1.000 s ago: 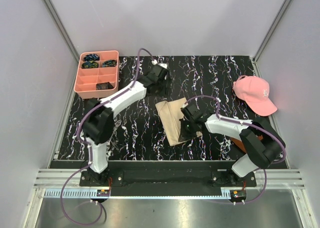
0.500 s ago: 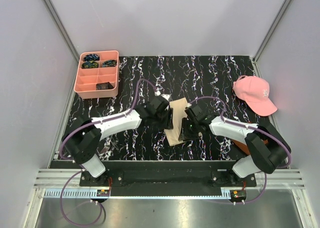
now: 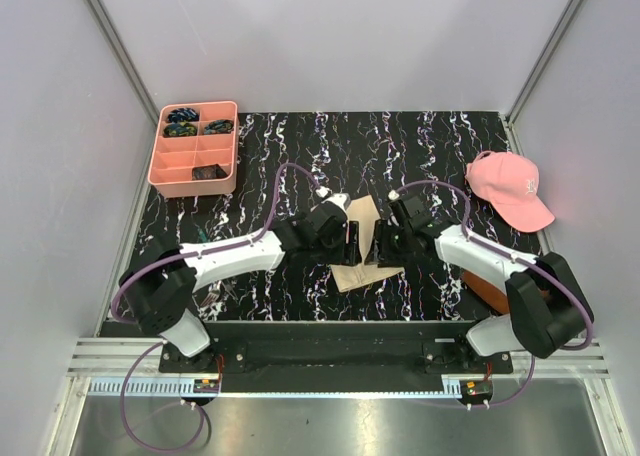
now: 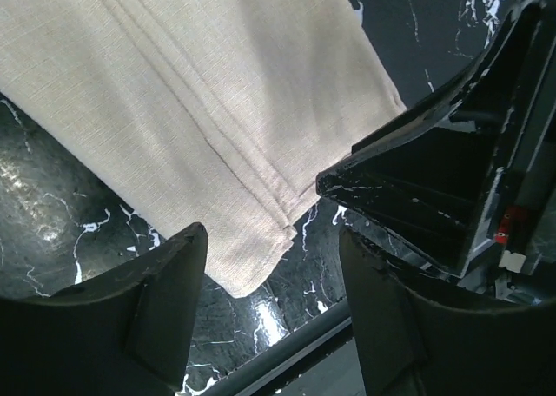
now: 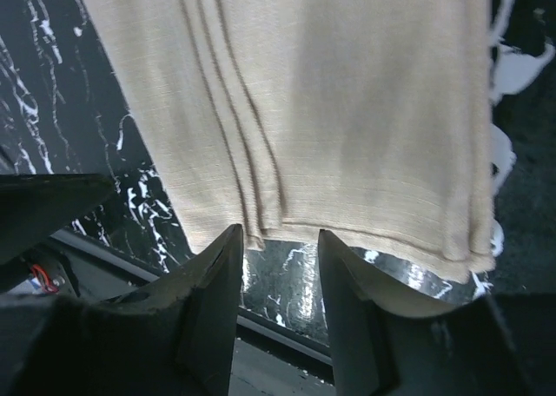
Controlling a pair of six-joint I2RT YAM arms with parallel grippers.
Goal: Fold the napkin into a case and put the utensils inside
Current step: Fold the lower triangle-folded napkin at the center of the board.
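The napkin (image 3: 362,238) lies folded into a broad tan rectangle on the black marbled table (image 3: 440,146), at the middle near the front. Its layered edge shows in the left wrist view (image 4: 217,109) and in the right wrist view (image 5: 347,109). My left gripper (image 3: 349,244) hangs over the napkin's left side, open (image 4: 271,240), with only the cloth's corner and table between its fingers. My right gripper (image 3: 384,243) faces it from the right, open (image 5: 280,240), just off the cloth's near edge. I cannot make out the utensils; the left arm covers part of the table.
A pink tray (image 3: 195,166) with small dark items stands at the back left. A pink cap (image 3: 508,188) lies at the right edge. A dark brown square (image 3: 488,288) peeks out under the right arm. The table's front rail runs close below the napkin.
My left arm swung from the back near the tray down to the napkin's left side. My right gripper opened, let go of the cloth and drew slightly back.
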